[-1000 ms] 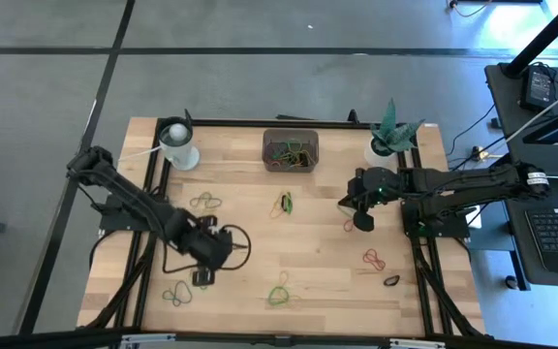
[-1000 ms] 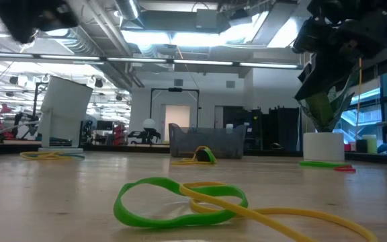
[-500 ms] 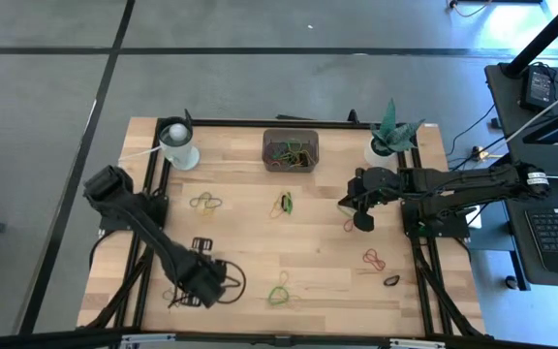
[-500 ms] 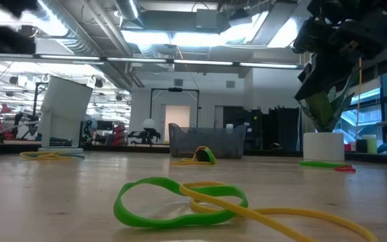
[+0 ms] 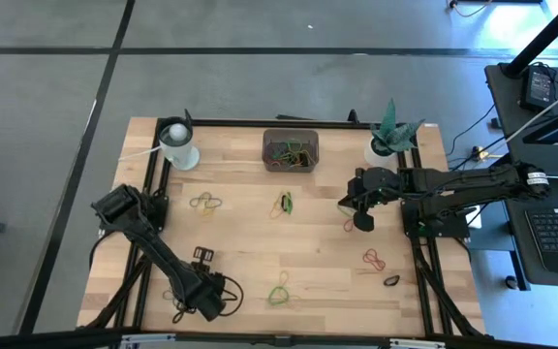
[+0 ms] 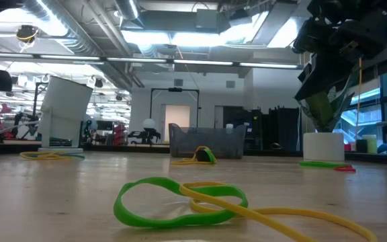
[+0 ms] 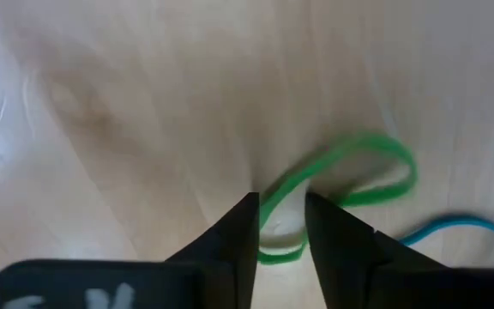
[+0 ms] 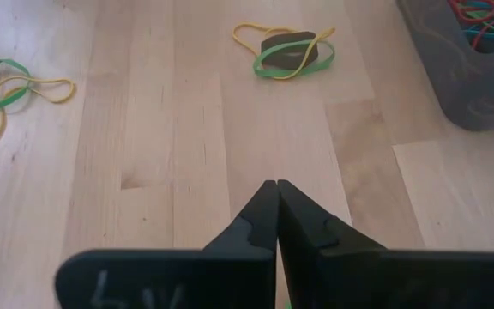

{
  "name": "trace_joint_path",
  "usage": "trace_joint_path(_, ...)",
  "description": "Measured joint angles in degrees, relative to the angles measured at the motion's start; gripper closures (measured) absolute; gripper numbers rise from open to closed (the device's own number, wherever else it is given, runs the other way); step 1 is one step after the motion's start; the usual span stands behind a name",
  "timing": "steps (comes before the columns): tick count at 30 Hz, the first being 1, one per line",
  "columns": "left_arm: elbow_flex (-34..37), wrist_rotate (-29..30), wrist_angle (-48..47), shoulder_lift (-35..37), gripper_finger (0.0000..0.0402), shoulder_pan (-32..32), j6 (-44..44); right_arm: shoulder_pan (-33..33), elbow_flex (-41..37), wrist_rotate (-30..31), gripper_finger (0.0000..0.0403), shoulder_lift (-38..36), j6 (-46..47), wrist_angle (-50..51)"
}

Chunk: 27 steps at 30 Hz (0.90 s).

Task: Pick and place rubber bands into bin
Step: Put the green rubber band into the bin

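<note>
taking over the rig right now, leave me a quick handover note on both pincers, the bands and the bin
Left pincer: open, low at the table's near left edge, fingers astride a green rubber band; nothing gripped.
Right pincer: shut, empty, hovering right of centre.
Bin: far edge, centre, already holding several bands.
Left to do: loose rubber bands scattered over the table in several small clusters, including a green and yellow one just in front of the bin.

The bin [image 5: 290, 150] sits at the back middle of the table [image 5: 327, 262], with rubber bands [image 5: 291, 154] in it. A cup [image 5: 178, 144] stands to its left and a plant pot [image 5: 381, 150] to its right. More bands [image 5: 279, 294] lie near the front.
</note>
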<state>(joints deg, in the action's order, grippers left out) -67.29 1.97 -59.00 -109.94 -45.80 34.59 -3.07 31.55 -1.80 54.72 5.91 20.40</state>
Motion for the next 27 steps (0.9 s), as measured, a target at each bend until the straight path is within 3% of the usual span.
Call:
trace_joint_path(10, 0.32, -4.25, 1.56, 0.65, 0.0395, 1.14, -1.31, -0.02, 0.0, 0.17, 0.0396, 0.02, -0.07, -0.52)
trace_joint_path(18, 0.39, -2.81, 1.08, 8.87, 0.0399, 3.51, 3.61, -0.02, 0.0, 0.17, 0.0396, 0.02, 0.0, -0.56)
trace_joint_path(27, 0.37, 1.64, -2.47, 16.55, 0.0399, 5.12, 1.47, -0.02, 0.0, 0.17, 0.0396, 0.02, 0.0, -0.99)
